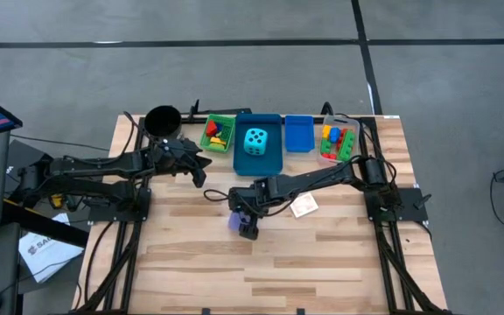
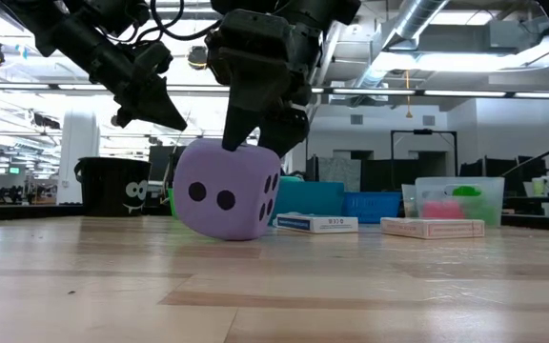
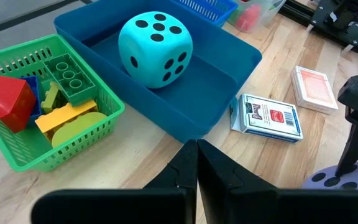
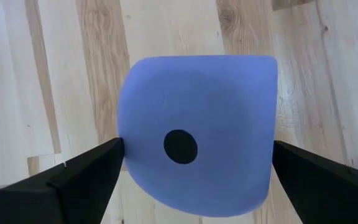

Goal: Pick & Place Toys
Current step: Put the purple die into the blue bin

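Note:
A purple die (image 2: 227, 191) with black dots sits tilted on the wooden table (image 1: 322, 262), near the middle. My right gripper (image 4: 196, 152) comes down over it, with one finger on either side. My left gripper (image 3: 196, 168) hangs shut over the table, short of the green basket (image 3: 42, 118) and the big blue bin (image 3: 216, 68), and holds nothing. The basket holds small bricks. A cyan dotted die (image 3: 155, 48) lies inside the blue bin. Two packs of playing cards (image 3: 269, 117) lie flat on the table beside that bin. My right gripper has the purple die between its two fingers, which lie against two opposite sides (image 4: 129, 149). The fingers (image 2: 238, 124) come from above, slanting down. The die is tilted, with its lower edge (image 2: 225, 235) on the table.
Along the far edge stand a black cup (image 1: 162, 120), the green basket (image 1: 218, 133), the big blue bin (image 1: 274, 157), a small blue bin (image 1: 298, 133) and a clear bin (image 1: 338, 140) with bricks. The near half of the table is bare wood.

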{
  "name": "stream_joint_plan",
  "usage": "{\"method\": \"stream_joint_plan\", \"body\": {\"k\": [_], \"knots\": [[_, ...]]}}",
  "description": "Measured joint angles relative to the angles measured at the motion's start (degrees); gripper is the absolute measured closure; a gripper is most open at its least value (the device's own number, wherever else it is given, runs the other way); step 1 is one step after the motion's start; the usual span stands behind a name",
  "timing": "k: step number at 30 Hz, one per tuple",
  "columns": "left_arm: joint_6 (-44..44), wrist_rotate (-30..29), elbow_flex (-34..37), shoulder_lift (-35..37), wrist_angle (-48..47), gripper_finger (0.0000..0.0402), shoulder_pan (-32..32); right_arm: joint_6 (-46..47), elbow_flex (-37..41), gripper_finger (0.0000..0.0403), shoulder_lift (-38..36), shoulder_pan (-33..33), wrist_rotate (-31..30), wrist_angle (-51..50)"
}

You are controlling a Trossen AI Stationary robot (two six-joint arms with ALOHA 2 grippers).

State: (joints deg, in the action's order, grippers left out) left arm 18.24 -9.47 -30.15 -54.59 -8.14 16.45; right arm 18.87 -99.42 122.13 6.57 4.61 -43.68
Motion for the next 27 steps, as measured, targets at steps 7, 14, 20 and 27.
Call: {"method": "stream_joint_plan", "body": {"k": [7,14,20,27], "knots": [[0.0,0.02,0.0,0.0,0.0,0.0402,0.0,-0.58,0.0,0.0003,0.0,-1.04,-1.57,1.35],[0.0,0.07,0.0,0.0,0.0,0.0402,0.0,-1.52,0.0,0.0003,0.07,-2.93,-1.72,3.6],[0.02,0.28,0.0,0.0,0.0,0.0402,0.0,-3.94,0.0,0.0003,0.07,-4.23,-1.72,3.89],[0.02,0.26,0.0,0.0,0.0,0.0402,0.0,-4.52,0.0,0.0003,0.07,-5.2,-1.69,4.38]]}}
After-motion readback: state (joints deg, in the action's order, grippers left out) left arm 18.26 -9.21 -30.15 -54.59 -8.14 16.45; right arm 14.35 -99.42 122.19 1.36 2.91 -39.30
